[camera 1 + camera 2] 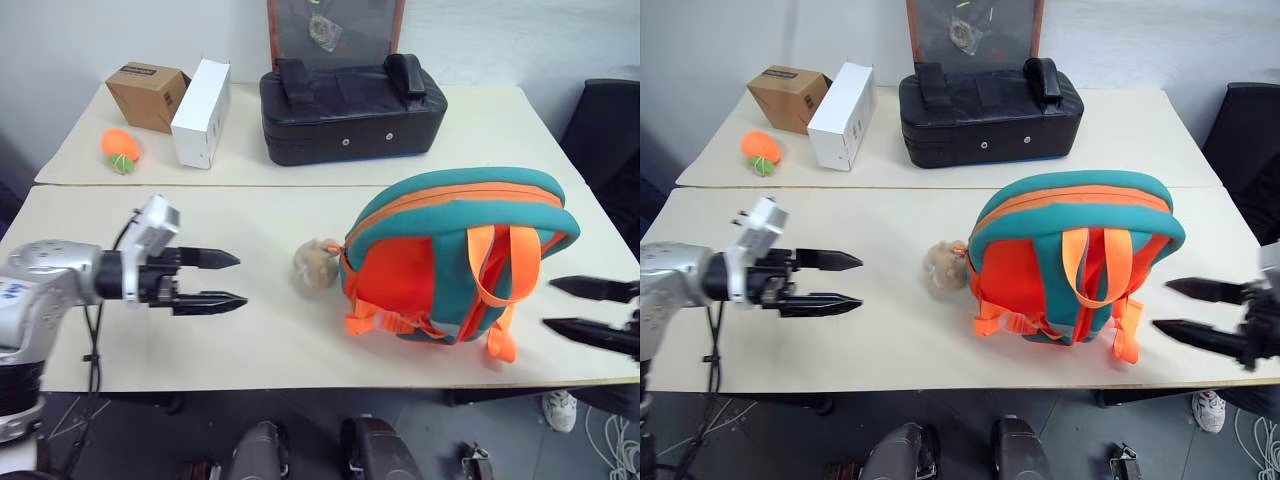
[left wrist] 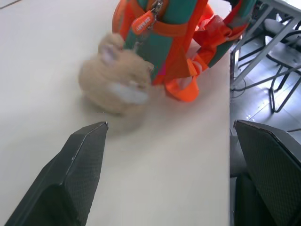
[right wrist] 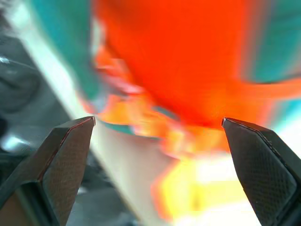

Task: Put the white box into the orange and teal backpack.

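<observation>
From the head I'm looking down and forward over the table; both eyes give nearly the same scene, the right one shifted slightly. My left wrist camera sits low and close over the tabletop, facing along its fingers at the plush toy and the backpack. My right wrist camera is very near the backpack's other side, looking between its fingers.

Wide bare tabletop lies open left of the tan plush toy, which blocks the near-left side of the orange and teal backpack. Far behind, black case, white carton, and brown cardboard box crowd the far table.
</observation>
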You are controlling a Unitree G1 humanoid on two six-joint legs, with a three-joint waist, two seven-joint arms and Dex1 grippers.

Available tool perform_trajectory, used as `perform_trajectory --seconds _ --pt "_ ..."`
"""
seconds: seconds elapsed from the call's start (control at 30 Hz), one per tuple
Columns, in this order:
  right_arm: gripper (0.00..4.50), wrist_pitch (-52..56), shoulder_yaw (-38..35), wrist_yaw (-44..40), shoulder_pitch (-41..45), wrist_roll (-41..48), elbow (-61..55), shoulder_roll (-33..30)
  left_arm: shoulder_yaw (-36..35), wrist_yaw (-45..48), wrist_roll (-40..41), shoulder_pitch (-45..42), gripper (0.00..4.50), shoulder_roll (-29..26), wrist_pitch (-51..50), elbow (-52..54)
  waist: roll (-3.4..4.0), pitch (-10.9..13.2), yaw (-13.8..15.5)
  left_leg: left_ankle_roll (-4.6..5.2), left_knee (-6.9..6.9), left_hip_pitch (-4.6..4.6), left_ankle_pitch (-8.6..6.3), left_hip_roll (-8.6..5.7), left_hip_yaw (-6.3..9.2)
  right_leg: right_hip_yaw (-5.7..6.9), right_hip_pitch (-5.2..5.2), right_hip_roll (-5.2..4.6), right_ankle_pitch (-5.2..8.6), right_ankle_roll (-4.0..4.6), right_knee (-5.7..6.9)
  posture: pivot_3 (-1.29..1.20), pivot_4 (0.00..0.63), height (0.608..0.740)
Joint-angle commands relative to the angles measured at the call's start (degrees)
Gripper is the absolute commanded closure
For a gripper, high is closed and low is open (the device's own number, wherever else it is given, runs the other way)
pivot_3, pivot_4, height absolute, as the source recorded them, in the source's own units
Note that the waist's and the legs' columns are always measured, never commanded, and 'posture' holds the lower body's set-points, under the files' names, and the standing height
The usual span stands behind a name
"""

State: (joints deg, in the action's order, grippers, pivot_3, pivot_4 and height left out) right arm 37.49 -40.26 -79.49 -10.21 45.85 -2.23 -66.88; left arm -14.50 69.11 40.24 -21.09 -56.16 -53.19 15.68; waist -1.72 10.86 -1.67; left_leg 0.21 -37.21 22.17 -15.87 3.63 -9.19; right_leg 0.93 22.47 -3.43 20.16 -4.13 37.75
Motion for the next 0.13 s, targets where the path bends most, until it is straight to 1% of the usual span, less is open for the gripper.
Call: perform_trajectory --seconds 0.03,0.13 --pt "0.06 0.56 -3.65 -6.43 3.26 0.36 8.45 -4.14 -7.26 -0.05 4.34 2.67 0.0 -2.4 -1.23 4.36 0.0 0.0 0.03 0.0 0.02 0.0 0.0 0.0 0.0 0.01 0.0 0.0 0.01 0.01 -0.01 0.0 0.15 0.74" --pt "0.06 1.02 -1.38 -5.4 7.95 0.56 11.15 -3.92 -11.66 -3.52 4.88 3.16 0.0 -2.38 -0.96 3.93 0.0 0.0 0.03 -0.03 0.01 0.0 0.01 0.03 0.03 0.03 0.0 0.01 0.03 0.05 0.0 0.0 0.15 0.74"
